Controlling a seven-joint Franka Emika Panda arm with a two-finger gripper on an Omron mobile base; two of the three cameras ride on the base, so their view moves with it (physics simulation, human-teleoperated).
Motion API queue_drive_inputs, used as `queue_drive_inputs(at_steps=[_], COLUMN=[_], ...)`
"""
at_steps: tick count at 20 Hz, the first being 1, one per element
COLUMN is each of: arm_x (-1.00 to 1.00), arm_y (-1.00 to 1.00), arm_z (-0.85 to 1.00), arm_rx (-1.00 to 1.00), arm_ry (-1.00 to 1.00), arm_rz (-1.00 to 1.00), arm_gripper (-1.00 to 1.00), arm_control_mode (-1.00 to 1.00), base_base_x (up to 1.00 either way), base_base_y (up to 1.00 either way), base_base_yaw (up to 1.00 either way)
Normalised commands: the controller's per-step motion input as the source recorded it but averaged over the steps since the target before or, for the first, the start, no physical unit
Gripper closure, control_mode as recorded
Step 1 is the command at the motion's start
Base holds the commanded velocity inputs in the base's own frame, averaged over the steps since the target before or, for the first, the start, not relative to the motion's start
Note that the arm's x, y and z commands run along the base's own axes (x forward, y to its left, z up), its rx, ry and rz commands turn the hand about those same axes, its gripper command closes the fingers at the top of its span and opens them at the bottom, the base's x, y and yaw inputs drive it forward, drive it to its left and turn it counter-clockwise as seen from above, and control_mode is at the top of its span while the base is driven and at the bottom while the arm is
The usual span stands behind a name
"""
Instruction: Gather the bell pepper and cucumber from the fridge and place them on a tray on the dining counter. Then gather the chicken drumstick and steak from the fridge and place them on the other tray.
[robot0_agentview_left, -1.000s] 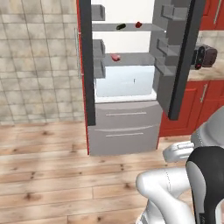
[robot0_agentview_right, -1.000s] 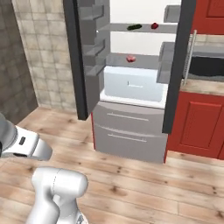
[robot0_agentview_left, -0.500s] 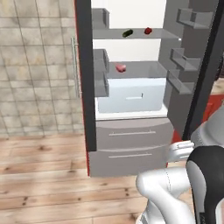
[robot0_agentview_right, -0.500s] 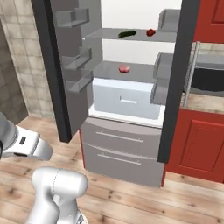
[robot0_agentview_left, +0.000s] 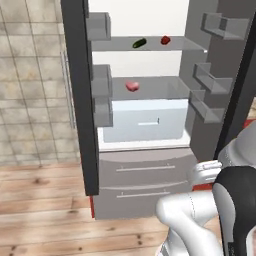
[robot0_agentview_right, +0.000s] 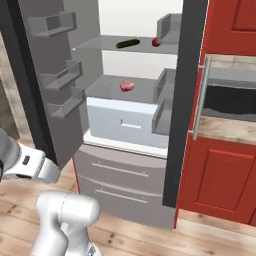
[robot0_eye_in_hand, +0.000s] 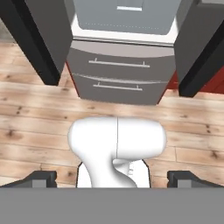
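A plank wood floor (robot0_eye_in_hand: 35, 109) meets red cabinets (robot0_agentview_right: 220, 180) and tiled wall (robot0_agentview_left: 30, 80).

Evenly and brightly lit, flat rendered look; brightest inside the fridge (robot0_agentview_left: 150, 20), faint soft shadows, slightly soft and low-detail throughout.

Open fridge (robot0_agentview_right: 125, 150) w/ cucumber (robot0_agentview_right: 127, 44), steak (robot0_agentview_right: 126, 86)

The white arm stands folded low and near the base, its elbow bent at the lower right of the left base view, while the gripper (robot0_eye_in_hand: 112, 177) points downward, jaws spread wide apart with the two dark fingertips (robot0_eye_in_hand: 41, 177) at opposite sides, nothing between them.
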Motion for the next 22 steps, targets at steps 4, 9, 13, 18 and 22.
queue_drive_inputs(at_steps=[4, 9, 13, 18, 22], arm_x=[0.00, 0.00, 0.00, 0.00, 0.00], arm_y=[0.00, 0.00, 0.00, 0.00, 0.00], arm_z=[0.00, 0.00, 0.00, 0.00, 0.00], arm_rx=[0.00, 0.00, 0.00, 0.00, 0.00], arm_ry=[0.00, 0.00, 0.00, 0.00, 0.00], arm_rz=[0.00, 0.00, 0.00, 0.00, 0.00], arm_gripper=[-1.00, -1.00, -1.00, -1.00, -1.00], arm_control_mode=[1.00, 1.00, 1.00, 1.00, 1.00], base_base_x=[0.55, 0.56, 0.51, 0.38, 0.44], base_base_y=[-0.37, -0.23, -0.18, -0.33, -0.21], base_base_yaw=[0.00, 0.00, -0.01, -0.05, -0.07])
